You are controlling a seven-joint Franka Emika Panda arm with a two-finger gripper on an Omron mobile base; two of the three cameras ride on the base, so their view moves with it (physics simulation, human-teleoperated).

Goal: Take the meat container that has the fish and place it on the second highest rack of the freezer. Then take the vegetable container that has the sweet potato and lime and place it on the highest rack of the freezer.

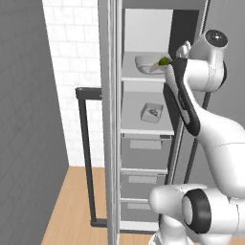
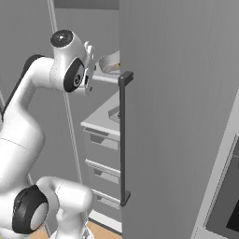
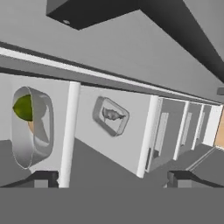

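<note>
The pale oval vegetable container (image 1: 149, 63) with the small green lime (image 1: 164, 61) sits on the freezer's upper flat grey shelf (image 1: 139, 76). The dark fingers (image 3: 41, 178) are spread and empty. Back out toward six o'clock, clear of the rim.

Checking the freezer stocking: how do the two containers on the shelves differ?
The vegetable container sits on the highest rack; the meat container sits on the shelf below. The vegetable container is wider and rounded, holding a green lime; the meat container is smaller and squarer, holding a grey fish. Both are pale trays resting inside the open freezer.
</note>
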